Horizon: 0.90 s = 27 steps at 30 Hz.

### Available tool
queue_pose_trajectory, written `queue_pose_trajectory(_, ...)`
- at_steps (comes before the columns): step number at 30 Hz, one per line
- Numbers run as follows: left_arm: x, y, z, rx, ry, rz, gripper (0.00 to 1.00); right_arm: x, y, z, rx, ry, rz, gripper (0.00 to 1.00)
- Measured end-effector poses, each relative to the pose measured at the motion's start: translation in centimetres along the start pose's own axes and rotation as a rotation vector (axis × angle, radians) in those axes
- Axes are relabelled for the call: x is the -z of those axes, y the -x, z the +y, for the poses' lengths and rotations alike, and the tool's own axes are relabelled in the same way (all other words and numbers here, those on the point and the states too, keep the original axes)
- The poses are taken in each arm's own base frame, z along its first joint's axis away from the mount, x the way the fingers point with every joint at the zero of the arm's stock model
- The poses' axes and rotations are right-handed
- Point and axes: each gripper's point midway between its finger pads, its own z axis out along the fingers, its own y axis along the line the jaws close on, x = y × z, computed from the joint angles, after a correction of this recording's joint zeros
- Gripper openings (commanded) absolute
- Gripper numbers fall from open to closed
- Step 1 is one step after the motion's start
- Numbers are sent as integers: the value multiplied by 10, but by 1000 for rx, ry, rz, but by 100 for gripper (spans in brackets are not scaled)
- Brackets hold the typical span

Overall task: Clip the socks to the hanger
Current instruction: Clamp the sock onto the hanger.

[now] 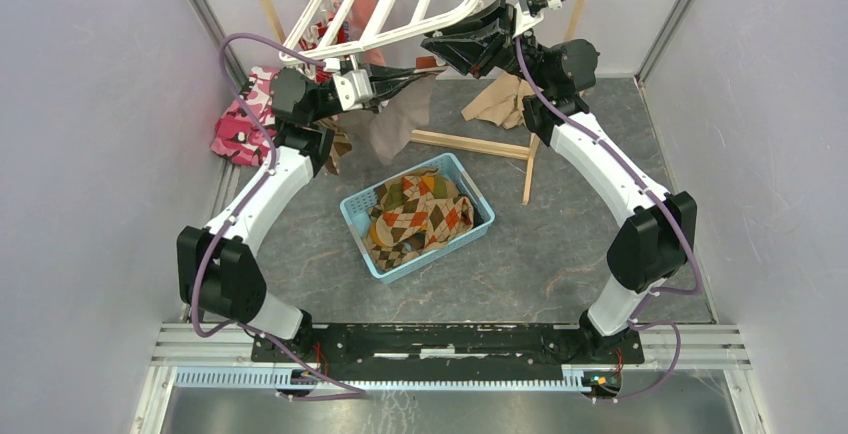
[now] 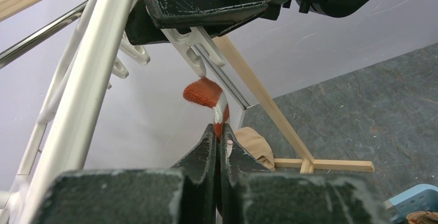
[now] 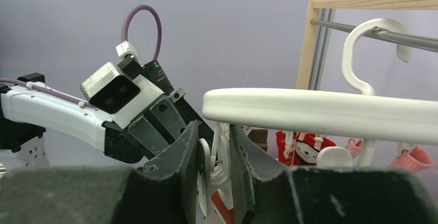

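Hanger (image 1: 384, 9) overhead, wooden rack (image 1: 470, 144) behind; open tabletop (image 1: 570, 229) right of basket (image 1: 352, 216).

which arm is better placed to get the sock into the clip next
Left. The left gripper is shut on the sock, whose orange end sits just under the clip. The right gripper is occupied, clamped on that clip at the hanger, so it probably should just hold.

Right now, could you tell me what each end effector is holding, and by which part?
The left end effector pinches a sock just below its orange end. The right end effector squeezes a white clip of the hanger by its two sides.
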Motion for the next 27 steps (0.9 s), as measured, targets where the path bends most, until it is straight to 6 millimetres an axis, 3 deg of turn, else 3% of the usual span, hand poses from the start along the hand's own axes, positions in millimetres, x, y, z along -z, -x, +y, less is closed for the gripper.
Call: queue_pose_trajectory(27,-5,16,1,113,28,-88,2,1,-3,1,-9,4,1,12)
